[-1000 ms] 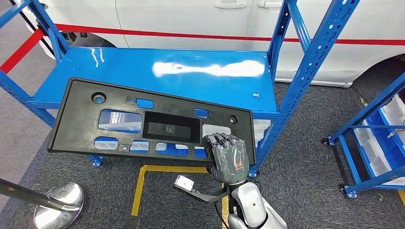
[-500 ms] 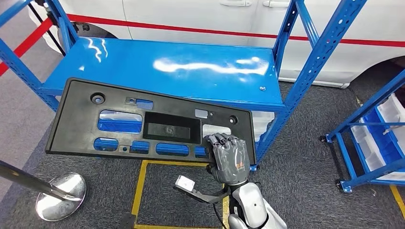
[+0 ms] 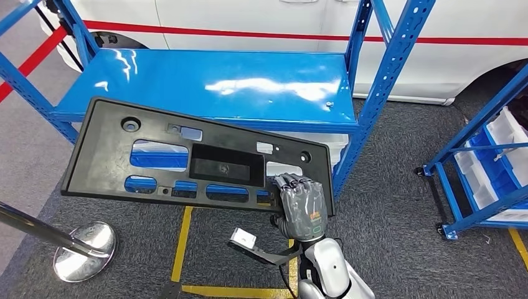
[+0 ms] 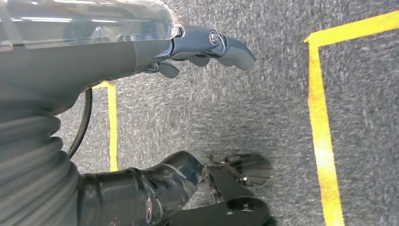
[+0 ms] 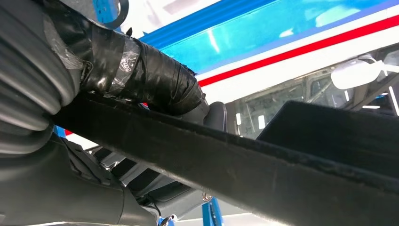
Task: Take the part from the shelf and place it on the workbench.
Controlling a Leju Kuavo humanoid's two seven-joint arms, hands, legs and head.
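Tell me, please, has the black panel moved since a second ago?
Yes: against the blue shelf, the black panel has drawn back toward the robot.

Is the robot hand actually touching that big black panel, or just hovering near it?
Touching. In the head view the right robot hand curls its fingers over the black panel's near edge; the right wrist view shows that edge clamped against the hand.

- The head view looks forward and down from high on the body onto the blue shelf (image 3: 205,84), the grey floor in front of it.
- The left wrist view faces straight down, close over grey floor with yellow tape lines (image 4: 322,122).
- The right wrist view sits tight under the black part (image 5: 263,165), looking up toward the shelf; part and shelf also appear from the head.
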